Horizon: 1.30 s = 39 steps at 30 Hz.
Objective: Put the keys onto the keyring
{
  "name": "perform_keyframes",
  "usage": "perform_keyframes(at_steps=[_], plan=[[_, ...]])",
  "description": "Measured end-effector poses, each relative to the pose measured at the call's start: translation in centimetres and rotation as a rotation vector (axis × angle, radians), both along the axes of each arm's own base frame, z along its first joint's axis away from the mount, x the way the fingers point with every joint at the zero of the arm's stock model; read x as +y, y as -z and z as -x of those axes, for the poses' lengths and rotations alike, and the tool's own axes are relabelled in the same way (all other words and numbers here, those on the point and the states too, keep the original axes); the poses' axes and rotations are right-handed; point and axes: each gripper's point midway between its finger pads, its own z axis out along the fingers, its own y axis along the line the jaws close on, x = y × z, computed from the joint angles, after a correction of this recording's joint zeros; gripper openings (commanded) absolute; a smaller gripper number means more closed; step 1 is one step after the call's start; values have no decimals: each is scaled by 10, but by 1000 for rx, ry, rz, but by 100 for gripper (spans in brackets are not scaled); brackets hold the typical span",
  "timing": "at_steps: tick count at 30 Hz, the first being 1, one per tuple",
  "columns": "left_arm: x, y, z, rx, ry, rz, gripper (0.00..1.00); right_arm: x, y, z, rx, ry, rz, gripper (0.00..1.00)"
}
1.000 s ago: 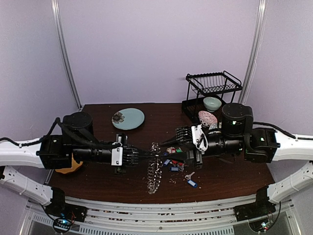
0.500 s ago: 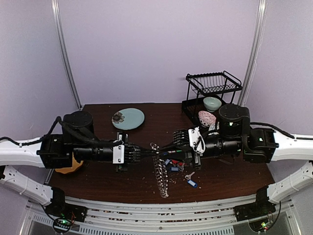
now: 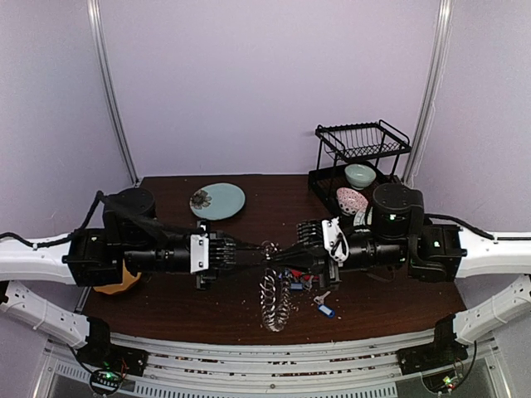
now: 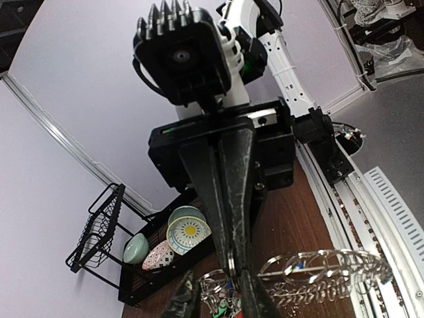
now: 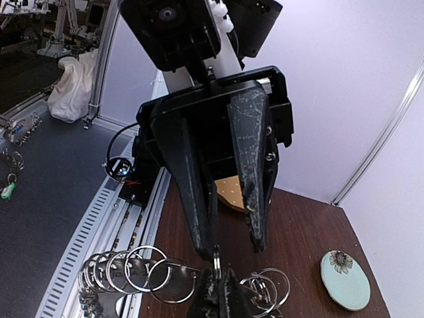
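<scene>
Keyring [image 3: 275, 303] hangs nearest us, pinched at top by right gripper [image 3: 276, 259], jaws closed tight on its wire. Loose keys [image 3: 324, 310] lie beside it on table [image 3: 182, 307]. Left gripper [image 3: 259, 248] faces it, jaws parted, no grip. Our worry: single pinch slips, ring swings, twists or drops onto keys.

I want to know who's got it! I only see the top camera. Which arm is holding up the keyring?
Observer: The right arm. The left wrist view shows its jaws squeezed shut where they meet the keyring.
Operator: Is the other one pinching too?
Observer: No. In the right wrist view the left arm has its jaws apart, with one tip beside the ring.
Operator: Anything hiding behind the right arm?
Observer: Yes, a bowl with a yellow flower inside, in the black rack.
</scene>
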Motion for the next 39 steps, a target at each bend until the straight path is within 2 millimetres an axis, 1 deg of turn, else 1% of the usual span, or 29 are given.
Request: perform_keyframes(at_steps=[3, 6, 13, 17, 20, 24, 25, 26, 31, 33, 35, 37, 39], plan=[[3, -2, 2, 13, 0, 53, 17, -2, 1, 6, 40, -32, -77, 0], [3, -2, 5, 37, 12, 84, 16, -1, -1, 8, 88, -49, -143, 0], [0, -21, 10, 70, 47, 172, 13, -1, -25, 12, 160, -89, -328, 0], [0, -30, 13, 73, 63, 208, 8, -3, -33, 14, 186, -106, -387, 0], [-1, -33, 15, 73, 76, 225, 5, -4, -38, 15, 199, -113, -411, 0], [-2, -36, 16, 75, 83, 237, 8, -5, -41, 15, 204, -118, -424, 0], [-2, -37, 15, 75, 83, 240, 6, -5, -41, 16, 207, -120, -424, 0], [-2, -37, 16, 78, 83, 240, 0, -5, -41, 16, 210, -121, -424, 0], [-2, -36, 16, 94, 82, 241, 0, -5, -42, 15, 211, -119, -427, 0], [-2, -36, 14, 99, 72, 241, 0, -5, -41, 14, 209, -117, -424, 10], [-3, -34, 11, 102, 55, 230, 0, -5, -39, 12, 204, -105, -413, 15], [-3, -28, 5, 104, 17, 205, 0, -5, -33, 10, 190, -86, -385, 13], [-2, -20, -1, 103, -18, 176, 0, -6, -29, 7, 177, -63, -358, 9]])
